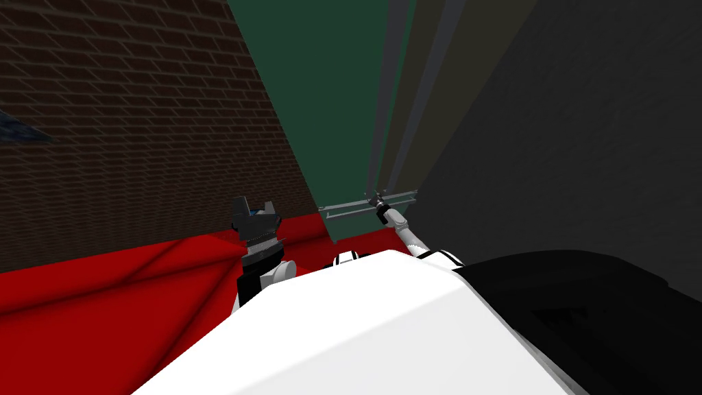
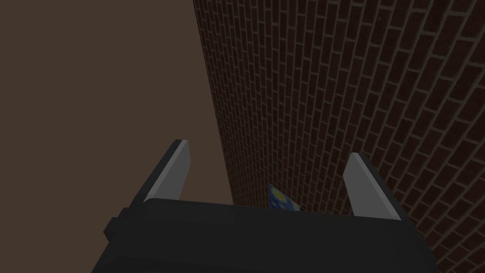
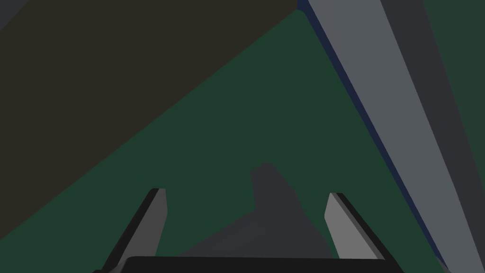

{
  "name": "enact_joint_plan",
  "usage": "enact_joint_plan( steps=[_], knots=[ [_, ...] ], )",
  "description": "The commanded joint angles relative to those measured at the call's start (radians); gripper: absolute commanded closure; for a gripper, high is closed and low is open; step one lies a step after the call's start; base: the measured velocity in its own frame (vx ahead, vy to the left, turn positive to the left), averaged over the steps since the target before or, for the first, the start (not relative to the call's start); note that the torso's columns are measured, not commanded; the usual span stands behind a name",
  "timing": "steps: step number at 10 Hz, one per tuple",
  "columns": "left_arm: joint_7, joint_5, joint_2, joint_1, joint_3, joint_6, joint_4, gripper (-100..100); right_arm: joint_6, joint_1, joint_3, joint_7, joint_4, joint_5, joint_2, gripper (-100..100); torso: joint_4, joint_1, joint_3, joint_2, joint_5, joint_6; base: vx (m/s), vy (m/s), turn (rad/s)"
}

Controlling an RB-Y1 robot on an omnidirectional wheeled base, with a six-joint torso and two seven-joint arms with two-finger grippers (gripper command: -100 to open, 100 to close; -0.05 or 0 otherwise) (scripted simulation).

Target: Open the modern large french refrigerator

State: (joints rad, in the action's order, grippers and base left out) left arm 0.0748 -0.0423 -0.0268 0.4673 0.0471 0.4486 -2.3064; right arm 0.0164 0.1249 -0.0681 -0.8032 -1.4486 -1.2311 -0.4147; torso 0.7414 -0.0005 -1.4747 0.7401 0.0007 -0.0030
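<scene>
left end effector (image 2: 270, 150) open, raised beside brick wall (image 2: 355, 95), right end effector (image 1: 376, 201) open too, at grey rail (image 1: 343, 208) by green panel (image 1: 322, 103)

Upper left, the wall (image 1: 137, 103) is rough brick; the red floor (image 1: 103, 302) looks smooth; the green panel (image 1: 329, 103) matt; the handle (image 1: 349, 206) pale metal.

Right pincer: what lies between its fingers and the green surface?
Right wrist view: the stretch is bare; the open right pincer faces the green surface, bearing a dark grey patch.

Dark brick wall (image 1: 137, 123), red floor (image 1: 103, 295), green wall (image 1: 322, 103) beyond, dim light
</scene>
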Motion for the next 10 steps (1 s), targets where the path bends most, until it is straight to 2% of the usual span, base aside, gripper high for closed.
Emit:
enact_joint_plan(
  steps=[1, 2, 3, 4, 5, 6, 7, 8, 9, 10],
  knots=[
    [0.000, 0.000, 0.000, 0.000, 0.000, 0.000, 0.000, 0, -0.022, -0.003, -0.022, 0.076, -0.008, -0.020, -0.050, -100, -0.001, 0.003, 0.000, 0.000, 0.000, 0.003, 0.037, 0.095, -0.121],
    [0.000, 0.000, 0.000, 0.000, 0.000, 0.000, 0.000, 0, -0.022, -0.003, -0.022, 0.086, -0.008, -0.020, -0.050, -100, -0.001, 0.003, 0.000, 0.000, 0.001, 0.002, 0.026, 0.037, 0.002],
    [0.000, 0.000, 0.000, 0.000, 0.000, 0.000, 0.000, 0, -0.051, -0.012, -0.033, 0.124, -0.009, -0.046, -0.091, -100, -0.001, 0.001, 0.000, 0.000, 0.000, 0.000, 0.053, 0.063, -0.155],
    [0.000, 0.000, 0.000, 0.000, 0.000, 0.000, 0.000, 0, -0.051, -0.012, -0.033, 0.148, -0.009, -0.046, -0.091, -100, -0.002, 0.002, -0.001, -0.002, 0.000, 0.003, 0.050, 0.083, -0.111],
    [0.000, 0.000, 0.000, 0.000, 0.000, 0.000, 0.000, 0, -0.049, -0.012, -0.029, 0.127, -0.008, -0.043, -0.084, -100, -0.003, 0.003, -0.001, -0.002, 0.000, 0.002, 0.017, 0.034, -0.014],
    [0.000, 0.000, 0.000, 0.000, 0.000, 0.000, 0.000, 0, -0.022, -0.003, -0.022, 0.086, -0.008, -0.020, -0.050, 100, -0.003, 0.000, -0.001, -0.001, -0.001, 0.002, -0.052, -0.061, 0.174],
    [0.000, 0.000, 0.000, 0.000, 0.000, 0.000, 0.000, 0, 0.008, 0.005, -0.010, 0.061, -0.007, 0.005, -0.015, 100, 0.002, -0.003, 0.001, 0.002, 0.000, 0.000, -0.120, -0.159, 0.338],
    [0.000, 0.000, 0.000, 0.000, 0.000, 0.000, 0.000, 0, 0.008, 0.005, -0.010, 0.027, -0.007, 0.005, -0.009, 100, 0.004, -0.003, 0.002, 0.002, 0.000, -0.004, -0.081, -0.153, 0.182],
    [0.000, 0.000, 0.000, 0.000, 0.000, 0.000, 0.000, 0, 0.035, 0.014, 0.001, -0.008, -0.006, 0.030, 0.032, 100, 0.005, 0.001, 0.001, 0.001, 0.003, 0.003, -0.066, -0.150, 0.165],
    [0.000, 0.000, 0.000, 0.000, 0.000, 0.000, 0.000, 0, 0.037, 0.014, 0.001, -0.044, -0.006, 0.030, 0.032, 100, 0.005, 0.002, 0.000, 0.000, 0.004, 0.004, -0.053, -0.101, 0.111]
  ],
)
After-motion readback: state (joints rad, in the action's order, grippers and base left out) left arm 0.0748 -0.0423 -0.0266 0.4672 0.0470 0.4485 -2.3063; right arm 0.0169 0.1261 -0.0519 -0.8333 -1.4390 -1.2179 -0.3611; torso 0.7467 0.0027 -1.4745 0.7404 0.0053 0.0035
